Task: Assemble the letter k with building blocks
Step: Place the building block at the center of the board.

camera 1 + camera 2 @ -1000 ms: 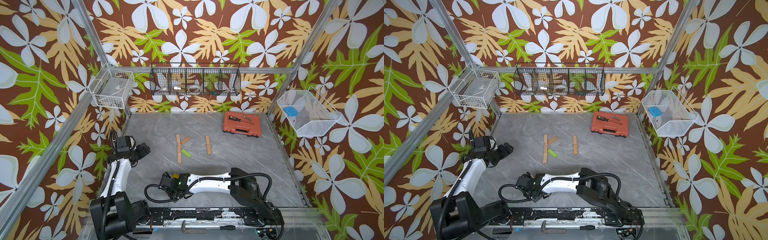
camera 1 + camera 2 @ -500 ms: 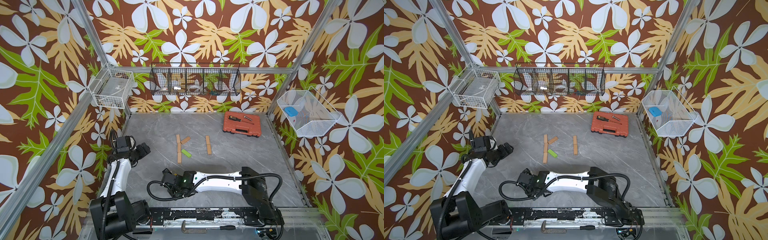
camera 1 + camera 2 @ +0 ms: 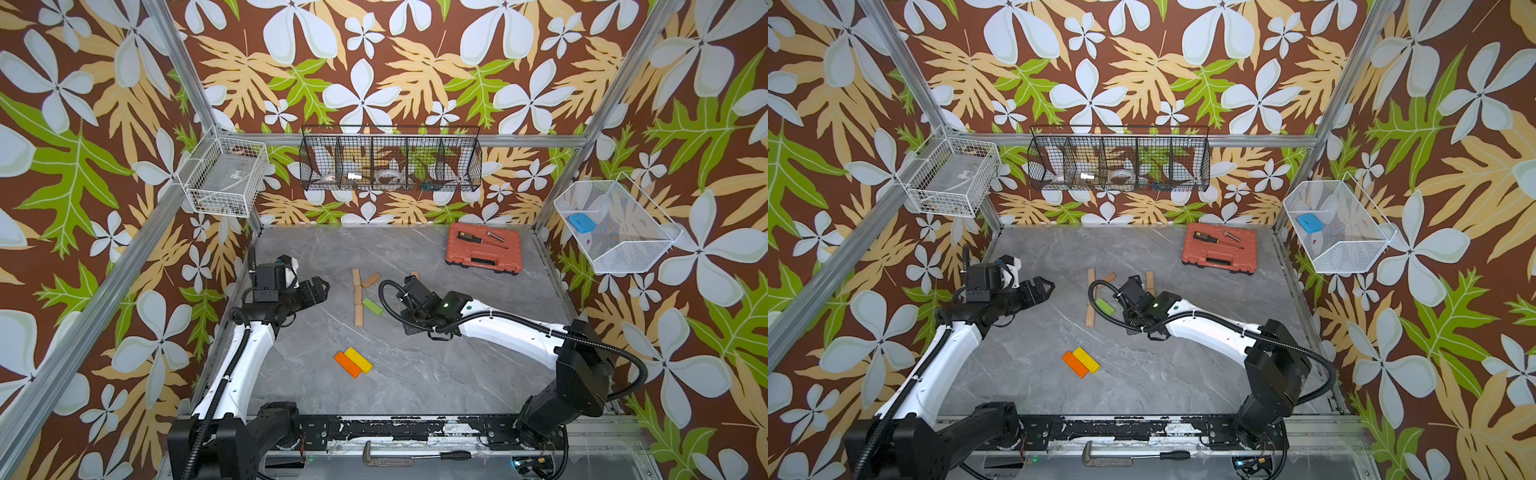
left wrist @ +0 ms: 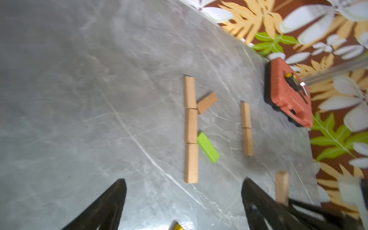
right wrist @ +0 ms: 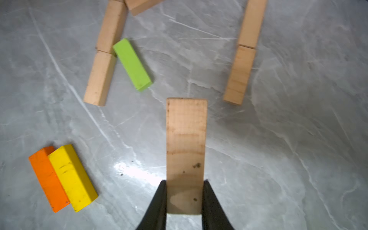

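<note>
Pinching the held plank point(image 5: 186, 139) by its long edges, the right claw point(image 5: 184, 182) is pressed tight on one end. The rest of this flat piece of plain light wood sticks out past the black tips. The claw is near the middle of the table point(image 3: 415, 374), between the green block point(image 3: 372, 306) and the line of two planks point(image 5: 244, 51).

The left claw point(image 3: 319, 289) is spread wide with nothing in it, at the left side.

The line of three planks point(image 3: 357, 299) lies end to end, running from near to far. The slanted plank point(image 3: 370, 279) touches its right side at the far part. The green block leans against the same side, a bit nearer. The orange block point(image 3: 347, 365) and the yellow block point(image 3: 359, 359) lie side by side, touching, nearer the front.

The table is smooth gray stone with thin white lines. A red-orange plastic tool case point(image 3: 483, 248) sits in the far right corner with a screwdriver point(image 3: 473, 238) on top. The walls point(image 3: 374, 62) show big white flowers and green and tan leaves on brown. Three wire baskets point(image 3: 390, 158) hang on them.
</note>
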Controlling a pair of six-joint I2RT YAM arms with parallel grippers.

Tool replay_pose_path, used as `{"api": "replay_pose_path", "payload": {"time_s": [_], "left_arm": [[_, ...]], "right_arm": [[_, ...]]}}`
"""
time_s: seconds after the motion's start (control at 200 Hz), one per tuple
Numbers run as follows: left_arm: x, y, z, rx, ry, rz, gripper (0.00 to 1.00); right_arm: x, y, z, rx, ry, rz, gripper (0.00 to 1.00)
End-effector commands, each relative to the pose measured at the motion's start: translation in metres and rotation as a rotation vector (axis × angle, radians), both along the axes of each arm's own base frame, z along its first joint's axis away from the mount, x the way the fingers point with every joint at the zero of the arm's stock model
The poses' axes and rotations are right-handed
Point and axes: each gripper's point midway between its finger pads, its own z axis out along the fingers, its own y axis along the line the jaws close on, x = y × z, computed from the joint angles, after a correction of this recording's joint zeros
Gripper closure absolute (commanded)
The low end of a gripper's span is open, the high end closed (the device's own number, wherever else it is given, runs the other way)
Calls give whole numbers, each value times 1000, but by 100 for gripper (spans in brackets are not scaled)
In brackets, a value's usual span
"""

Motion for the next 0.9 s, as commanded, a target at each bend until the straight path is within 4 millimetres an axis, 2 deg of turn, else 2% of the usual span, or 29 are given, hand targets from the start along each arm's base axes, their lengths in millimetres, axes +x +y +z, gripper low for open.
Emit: {"api": "replay_pose_path", "payload": {"time_s": [0.0,0.14,0.255,0.566,0.896], "left_arm": [[2,-33,16,-15,-62,-95,8],[-5,-72,28,-11,-138,-250,8],[-14,-89,32,-15,-182,-363,8],[-17,-80,32,41,-193,-346,7],[-11,-64,13,128,-126,-279,6]], "right_arm": [[10,-15,-5,16,-2,-35,78],[14,-32,-24,-8,25,-73,78],[14,-37,-41,-17,58,-85,78],[15,-33,-75,-47,116,-87,78],[17,-25,-86,-40,151,-93,74]]}}
